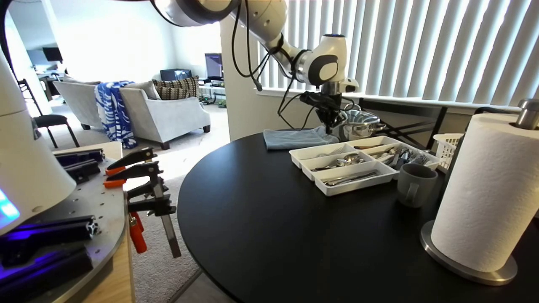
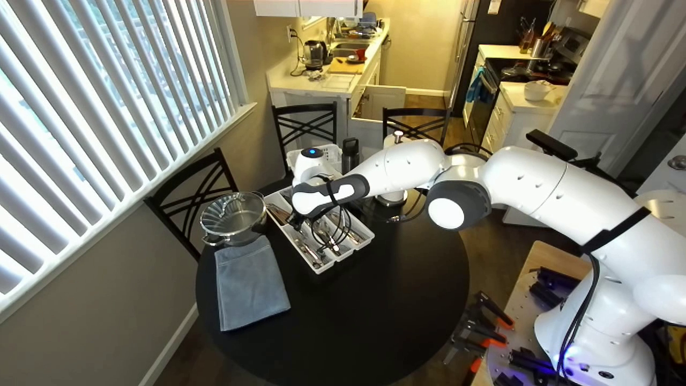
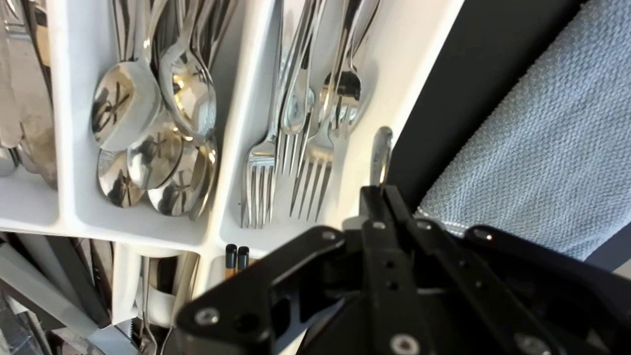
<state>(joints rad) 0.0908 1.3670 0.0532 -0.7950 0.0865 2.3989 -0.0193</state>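
Observation:
My gripper [image 3: 381, 190] is shut on a slim silver utensil [image 3: 381, 154]. Only its rounded end shows past the fingertips, so its kind cannot be told. It sits over the outer edge of the white cutlery tray [image 1: 358, 184], beside the forks [image 3: 319, 148] in one compartment. Spoons [image 3: 190, 93] fill the compartment alongside. On the gripper's other side, a folded blue-grey cloth [image 3: 542, 148] lies on the black table. From an exterior view the gripper [image 1: 329, 124] appears in front of the metal pot; elsewhere the arm largely hides it.
A glass-lidded metal pot [image 2: 236, 217] stands near the tray and cloth. Around the tray are a grey mug [image 1: 414, 187], a white basket [image 1: 448, 148] and a black bottle [image 2: 350, 154]. A paper towel roll [image 1: 484, 189] stands upright at the table's side. Chairs surround the round table [image 1: 261, 227].

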